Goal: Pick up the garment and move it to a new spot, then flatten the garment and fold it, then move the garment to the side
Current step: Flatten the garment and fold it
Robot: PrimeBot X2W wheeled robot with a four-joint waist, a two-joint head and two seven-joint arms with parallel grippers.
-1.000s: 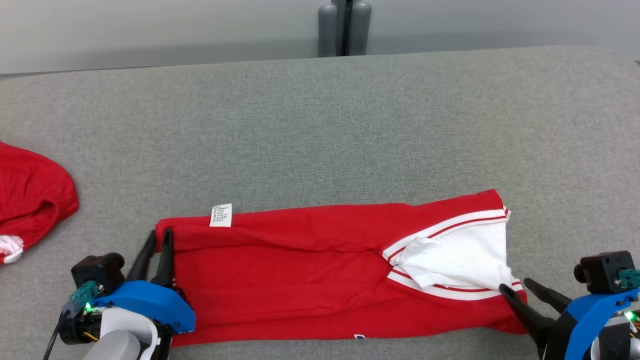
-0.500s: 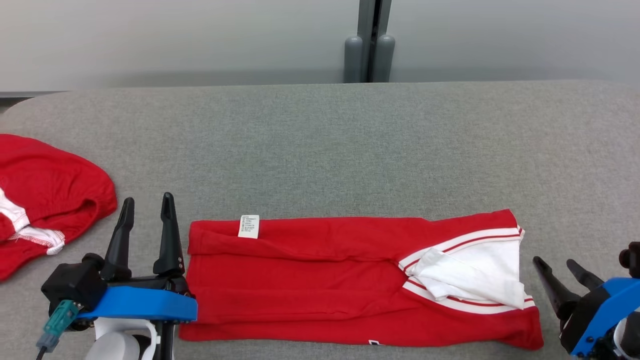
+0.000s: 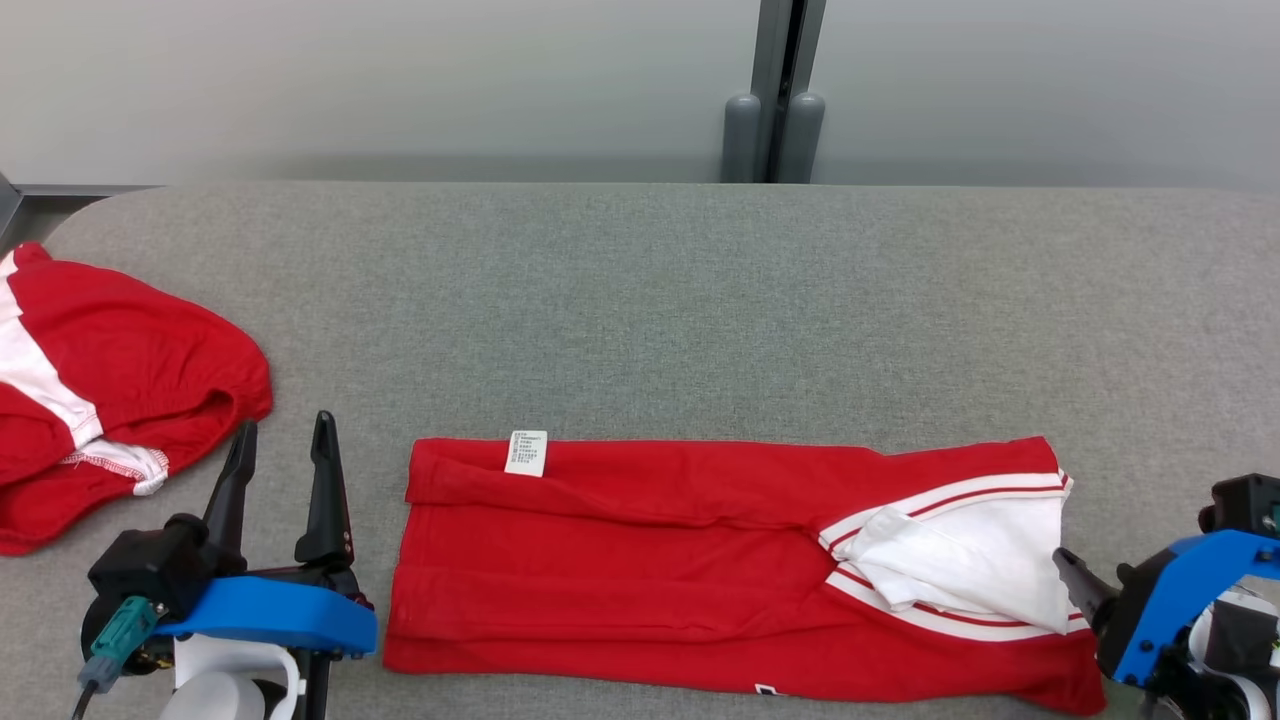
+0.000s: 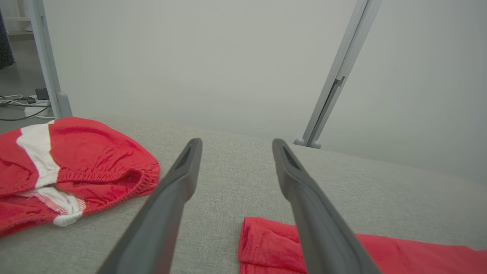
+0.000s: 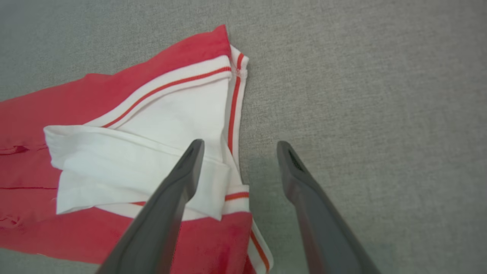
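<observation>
**Asker:** How do your grippers stand, starting from your left?

**Me:** My left gripper [image 3: 285,423] is wide open with nothing between its fingers, and it is over bare grey table [image 3: 640,300]. A crumpled red-and-white heap [image 3: 120,370] lies off to its outer side, apart from it. I take that for another piece and not my job. The garment [image 3: 650,560] lies just to this gripper's inner side. Its left end is close beside one finger but not between the two.

**Asker:** And the garment itself?

**Me:** It is a long red band, doubled lengthwise, reaching from one gripper across to the other. A care label [image 3: 527,452] sits on its far edge, near the left gripper. At the end by my right gripper a white panel [image 3: 960,560] with striped trim shows, somewhat rumpled.

**Asker:** And the right side?

**Me:** My right gripper [image 5: 239,142] is also open and empty. In its wrist view it straddles the band's end, with one finger over the white panel and the other over bare table. I cannot tell whether the tips touch cloth.

**Asker:** Which step is this?

**Me:** I judge it to be the folding: the lengthwise fold is made and the crosswise one is not yet done. The next move calls for closing on one end through every layer and carrying it over to the other end squarely. I should watch that the loose white flap does not slide out.
</observation>
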